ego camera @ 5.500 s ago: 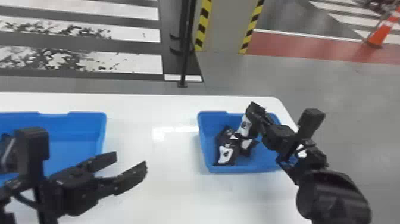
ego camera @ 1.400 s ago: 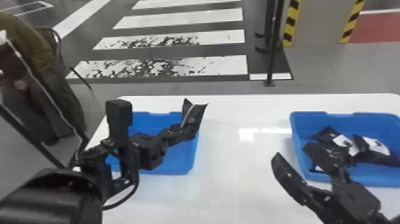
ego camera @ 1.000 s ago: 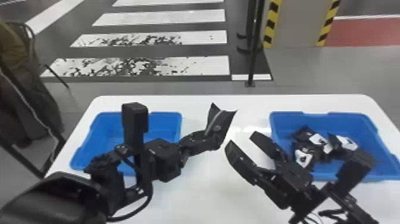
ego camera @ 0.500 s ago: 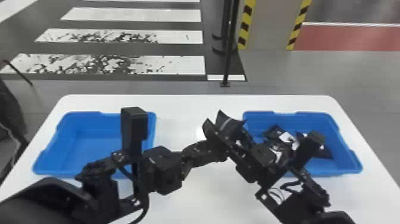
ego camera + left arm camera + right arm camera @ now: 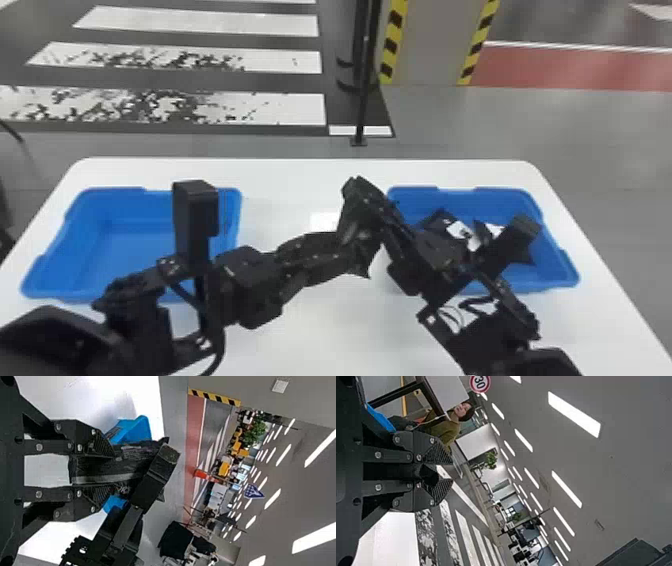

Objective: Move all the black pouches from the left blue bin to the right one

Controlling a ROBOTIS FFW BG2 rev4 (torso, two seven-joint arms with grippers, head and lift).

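Between the two bins in the head view, the left gripper [image 5: 345,251] meets the right gripper [image 5: 358,192] at a black pouch [image 5: 363,268]. In the left wrist view, the left gripper [image 5: 119,473] is shut on the black pouch [image 5: 103,465], and the right gripper's dark finger crosses its far end. The right gripper [image 5: 449,471] has its fingers close together in its wrist view, with dark material between them. Black pouches with white labels [image 5: 464,234] lie in the right blue bin [image 5: 555,260], partly behind the right arm. The left blue bin [image 5: 100,250] stands partly behind the left arm.
Both bins stand on the white table [image 5: 320,325], whose rear edge runs behind them. A thin black post [image 5: 364,90] stands on the floor beyond. Both forearms extend over the front of the table.
The head view has swung left, then partway back right. The left gripper has carried the pouch away from the left bin, and the right gripper has left the right bin and closed on the pouch.
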